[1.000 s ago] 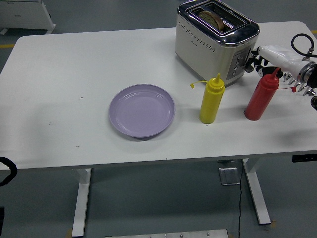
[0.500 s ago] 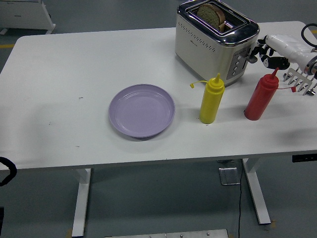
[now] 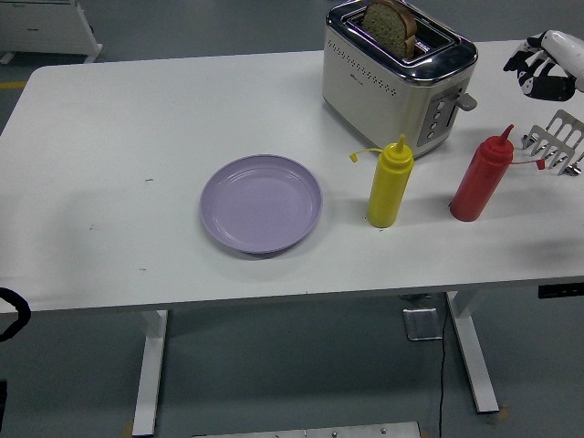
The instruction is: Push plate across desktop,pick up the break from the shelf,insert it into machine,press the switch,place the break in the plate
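Bread sits up in toaster, right hand curled and empty; next: grab it for plate

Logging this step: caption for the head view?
Bread stands popped up in the toaster; right robot hand hovers beside it, purple plate empty.

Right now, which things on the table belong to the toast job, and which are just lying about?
Job: toaster; bread standing up in its slot; purple plate; metal rack at the right edge; right hand, raised beyond it.

Lying about: yellow bottle; red bottle.
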`<state>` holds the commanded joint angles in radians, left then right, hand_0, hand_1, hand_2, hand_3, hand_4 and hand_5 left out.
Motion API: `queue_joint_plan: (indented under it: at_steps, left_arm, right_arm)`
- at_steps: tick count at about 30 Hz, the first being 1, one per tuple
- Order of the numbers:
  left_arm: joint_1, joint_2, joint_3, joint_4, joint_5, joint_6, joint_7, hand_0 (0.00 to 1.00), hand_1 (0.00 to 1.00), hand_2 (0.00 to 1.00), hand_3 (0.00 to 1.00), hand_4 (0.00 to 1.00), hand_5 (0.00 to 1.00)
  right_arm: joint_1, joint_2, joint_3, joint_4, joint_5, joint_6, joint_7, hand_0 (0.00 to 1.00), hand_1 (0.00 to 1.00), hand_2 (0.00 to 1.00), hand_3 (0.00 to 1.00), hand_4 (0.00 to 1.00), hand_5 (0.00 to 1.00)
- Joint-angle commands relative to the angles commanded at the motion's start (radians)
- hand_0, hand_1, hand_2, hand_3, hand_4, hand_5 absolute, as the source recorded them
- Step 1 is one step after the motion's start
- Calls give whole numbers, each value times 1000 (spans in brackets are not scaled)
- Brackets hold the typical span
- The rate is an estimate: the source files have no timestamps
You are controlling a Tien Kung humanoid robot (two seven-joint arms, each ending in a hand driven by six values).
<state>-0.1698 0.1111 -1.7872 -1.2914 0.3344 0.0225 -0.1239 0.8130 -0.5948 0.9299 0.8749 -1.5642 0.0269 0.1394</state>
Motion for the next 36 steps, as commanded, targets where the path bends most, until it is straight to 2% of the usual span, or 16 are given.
queue_joint_plan:
  at_steps: [1,2,7,8,13,14,16,19,20,25,26,36]
  left_arm:
    - [0,0,0,0,0,0,0,829,882,906,834,647,998]
    - [0,0,1,0,0,0,0,829,882,906,835,647,998]
    - [-1,0,2,0,0,0,0,829,882,906,835,647,998]
    - [-1,0,2,0,0,0,0,829,882,905,834,647,998]
    - [-1,0,0,0,0,0,0,829,882,905,834,647,998]
    - [-1,0,0,0,0,1,0,829,883,907,835,647,998]
    - [-1,1,-1,0,0,0,0,829,883,907,835,647,998]
    - [-1,1,-3,0,0,0,0,829,883,907,835,647,998]
    - [0,1,-4,0,0,1,0,829,882,906,835,647,998]
    - [-1,1,-2,0,0,1,0,829,882,906,835,647,998]
    - [-1,1,-1,1,0,1,0,828,881,907,835,647,998]
    - [4,1,-2,2,0,1,0,828,882,905,834,647,998]
  right_arm:
    - [-2,-1,6,5,21,-1,-7,599,646,712,784,463,251]
    - [-3,-2,12,10,41,-1,-13,777,770,857,929,652,365]
    - [-6,-5,34,36,135,-9,-30,777,770,857,929,652,365]
    - [-6,-5,37,40,147,-11,-32,865,841,921,997,708,389]
    - [1,-1,47,84,239,-38,-38,865,841,921,997,708,389]
    - [6,3,45,96,260,-49,-39,885,856,928,997,741,396]
    - [15,9,41,110,283,-64,-42,885,856,928,997,741,396]
    - [40,28,28,130,312,-91,-54,885,856,928,997,741,396]
    - [56,39,19,132,315,-99,-61,889,857,917,956,753,393]
    - [113,81,-14,124,296,-120,-93,889,857,917,956,753,393]
    - [133,95,-27,114,280,-121,-108,885,857,902,919,779,388]
    - [257,217,-101,-13,195,-122,-174,881,841,868,900,785,391]
